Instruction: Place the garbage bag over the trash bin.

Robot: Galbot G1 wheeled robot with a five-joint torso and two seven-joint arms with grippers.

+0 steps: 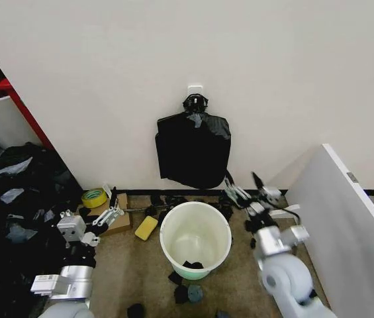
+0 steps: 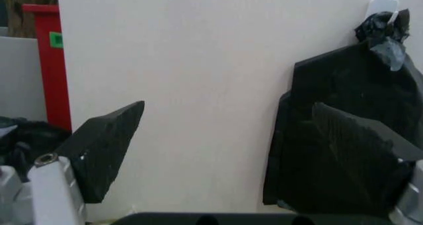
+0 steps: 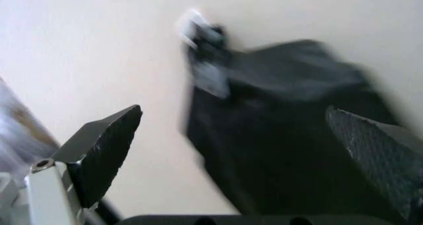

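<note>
The white trash bin (image 1: 200, 232) stands open on the floor in front of the wall, with a small black scrap (image 1: 192, 265) lying inside it. The garbage bag, a flat black bundle, hangs from a wall hook above the bin, and also shows as the bundle (image 2: 343, 81) and the bundle (image 3: 284, 116). My left gripper (image 1: 112, 213) (image 2: 228, 106) is open, left of the bin. Just right of the bin's far rim, my right gripper (image 1: 243, 187) (image 3: 233, 110) is open and points up at the bundle. Both hold nothing.
A yellow tape roll (image 1: 94, 197), a cardboard box (image 1: 119, 222) and a yellow block (image 1: 146, 228) lie left of the bin. Black scraps (image 1: 183, 291) dot the floor in front. A heap of black bags (image 1: 21, 199) is at left, a white panel (image 1: 352, 225) at right.
</note>
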